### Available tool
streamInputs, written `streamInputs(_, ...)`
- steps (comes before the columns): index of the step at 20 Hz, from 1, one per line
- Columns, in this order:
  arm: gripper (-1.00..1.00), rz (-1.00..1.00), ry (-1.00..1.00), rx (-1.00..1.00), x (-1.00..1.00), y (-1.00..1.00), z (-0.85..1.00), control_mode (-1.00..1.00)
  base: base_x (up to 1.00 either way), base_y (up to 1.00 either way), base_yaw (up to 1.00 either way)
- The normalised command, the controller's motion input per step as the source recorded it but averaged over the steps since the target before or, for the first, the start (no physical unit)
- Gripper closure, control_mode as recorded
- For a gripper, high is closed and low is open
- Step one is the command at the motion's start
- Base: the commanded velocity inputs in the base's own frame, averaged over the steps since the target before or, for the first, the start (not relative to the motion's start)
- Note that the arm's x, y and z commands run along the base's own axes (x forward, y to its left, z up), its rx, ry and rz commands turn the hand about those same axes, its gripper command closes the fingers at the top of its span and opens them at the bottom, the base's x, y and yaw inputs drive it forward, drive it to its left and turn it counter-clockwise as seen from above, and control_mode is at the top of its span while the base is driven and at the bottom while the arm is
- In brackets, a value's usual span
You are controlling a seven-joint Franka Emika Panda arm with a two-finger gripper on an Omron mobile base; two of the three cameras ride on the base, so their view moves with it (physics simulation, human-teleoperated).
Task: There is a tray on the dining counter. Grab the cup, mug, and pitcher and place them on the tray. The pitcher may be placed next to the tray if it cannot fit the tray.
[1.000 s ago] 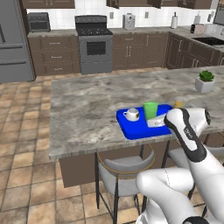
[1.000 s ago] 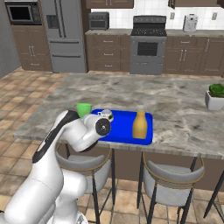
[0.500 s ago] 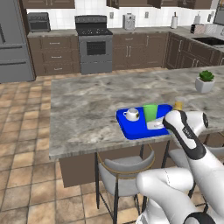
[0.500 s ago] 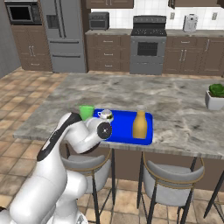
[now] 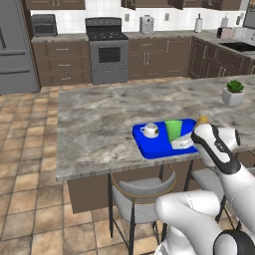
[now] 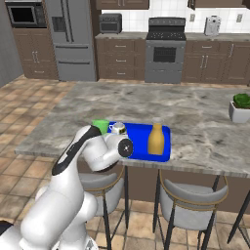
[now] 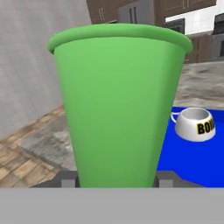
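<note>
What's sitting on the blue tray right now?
On the tray: the white mug, the green cup and the orange pitcher. The arm covers the tray's near right corner in the left base view.

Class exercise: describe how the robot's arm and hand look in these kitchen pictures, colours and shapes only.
The arm is glossy white, built of thick rounded segments with dark grey bands at the joints; one joint shows a dark round cap. The hand ends in two small dark grey, blocky fingertips. No cables are visible.
</note>
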Motion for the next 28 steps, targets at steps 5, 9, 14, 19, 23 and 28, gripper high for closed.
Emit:
streamInputs(5, 1.0, 0.13, 0.0, 0.0, 0.0, -0.04, -0.04, -1.0, 0.0, 0.0, 0.0)
streamInputs(9, 1.0, 0.08, 0.03, 0.0, 0.0, 0.0, -0.05, -1.0, 0.0, 0.0, 0.0)
streamInputs(14, 1.0, 0.0, 0.05, 0.0, 0.07, 0.0, -0.05, -1.0, 0.0, 0.0, 0.0)
streamInputs(19, 1.0, 0.0, 0.04, 0.0, 0.14, 0.0, -0.05, -1.0, 0.0, 0.0, 0.0)
streamInputs(23, 1.0, -0.01, 0.01, 0.0, 0.14, 0.03, -0.1, -1.0, 0.0, 0.0, 0.0)
streamInputs(28, 1.0, 0.0, 0.0, 0.0, 0.06, 0.04, -0.18, -1.0, 0.0, 0.0, 0.0)
